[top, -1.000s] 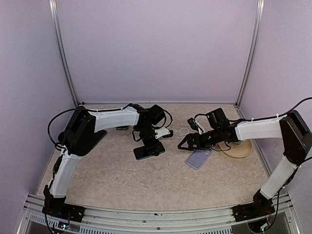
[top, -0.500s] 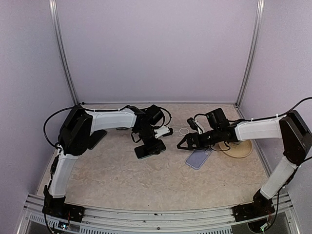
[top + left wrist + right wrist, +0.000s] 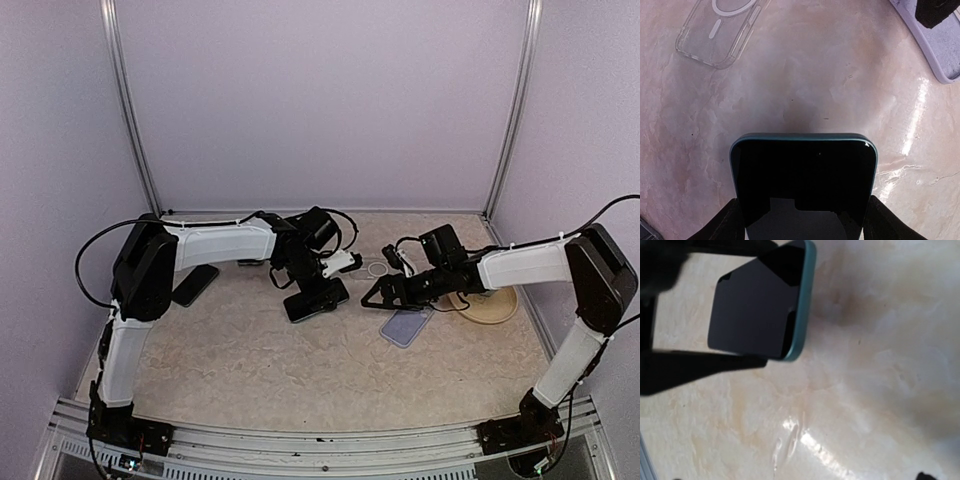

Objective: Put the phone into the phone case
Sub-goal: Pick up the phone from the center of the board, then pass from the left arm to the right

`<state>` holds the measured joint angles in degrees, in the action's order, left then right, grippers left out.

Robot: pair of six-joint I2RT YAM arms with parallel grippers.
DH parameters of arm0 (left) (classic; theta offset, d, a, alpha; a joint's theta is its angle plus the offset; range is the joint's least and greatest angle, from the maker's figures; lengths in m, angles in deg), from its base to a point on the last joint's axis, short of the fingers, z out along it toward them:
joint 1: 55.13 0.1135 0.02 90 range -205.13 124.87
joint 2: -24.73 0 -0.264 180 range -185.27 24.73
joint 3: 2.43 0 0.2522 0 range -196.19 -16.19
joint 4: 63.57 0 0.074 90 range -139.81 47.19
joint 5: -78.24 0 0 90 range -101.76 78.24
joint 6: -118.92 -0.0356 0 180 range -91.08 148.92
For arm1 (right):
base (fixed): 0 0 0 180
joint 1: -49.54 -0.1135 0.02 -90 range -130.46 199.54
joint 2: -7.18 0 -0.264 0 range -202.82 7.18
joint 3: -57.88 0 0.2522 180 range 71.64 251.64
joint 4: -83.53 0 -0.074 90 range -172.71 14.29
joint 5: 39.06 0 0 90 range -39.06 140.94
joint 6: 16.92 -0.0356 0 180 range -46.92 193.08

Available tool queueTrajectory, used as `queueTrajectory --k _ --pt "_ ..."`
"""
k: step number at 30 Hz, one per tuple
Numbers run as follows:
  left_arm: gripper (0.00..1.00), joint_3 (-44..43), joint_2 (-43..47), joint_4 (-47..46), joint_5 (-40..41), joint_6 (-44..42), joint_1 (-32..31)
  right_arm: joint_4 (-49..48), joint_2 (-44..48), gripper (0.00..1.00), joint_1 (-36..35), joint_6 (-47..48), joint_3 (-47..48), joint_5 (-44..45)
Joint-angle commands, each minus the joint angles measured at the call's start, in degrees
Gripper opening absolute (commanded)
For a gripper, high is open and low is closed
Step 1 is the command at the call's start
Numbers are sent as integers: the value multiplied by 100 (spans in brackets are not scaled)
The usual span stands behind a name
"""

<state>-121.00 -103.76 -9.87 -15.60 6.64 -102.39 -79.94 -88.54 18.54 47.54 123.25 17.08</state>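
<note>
The phone (image 3: 318, 300) is clenched across its width in the left pincer (image 3: 305, 287), a black finger (image 3: 720, 225) pressed to each long edge, dark screen up and teal rim showing. Its free end juts out past the fingertips and looks lifted off the table (image 3: 250, 370), with a soft shadow on the marble just ahead of it. Ahead of that pincer and off to its left a clear case (image 3: 720, 27) lies flat, a white ring on it; ahead and to its right sits the lilac case (image 3: 945, 50). The right pincer (image 3: 372, 297) faces the left one, the phone's free end just short of its tips, its jaws spread wide and gripping nothing. The lilac case lies just under and beside this pincer; whether a finger touches it I cannot tell. Behind the right pincer, by its wrist, there is a round wooden board (image 3: 497, 308). Well behind the left pincer, near the arm's elbow, a dark slab (image 3: 195, 285) lies flat.
</note>
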Motion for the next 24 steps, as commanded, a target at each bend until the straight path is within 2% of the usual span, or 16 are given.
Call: queueTrajectory --k 1,5,24 --pt "31 17 343 -153 -112 11 -95 -250 -111 100 -61 -170 125 -138" --pt "31 67 418 -192 -139 38 -195 -259 -138 100 -60 -298 160 -189" --pt "31 275 846 -506 -97 228 -655 -1515 -324 94 -61 -1197 -106 -895"
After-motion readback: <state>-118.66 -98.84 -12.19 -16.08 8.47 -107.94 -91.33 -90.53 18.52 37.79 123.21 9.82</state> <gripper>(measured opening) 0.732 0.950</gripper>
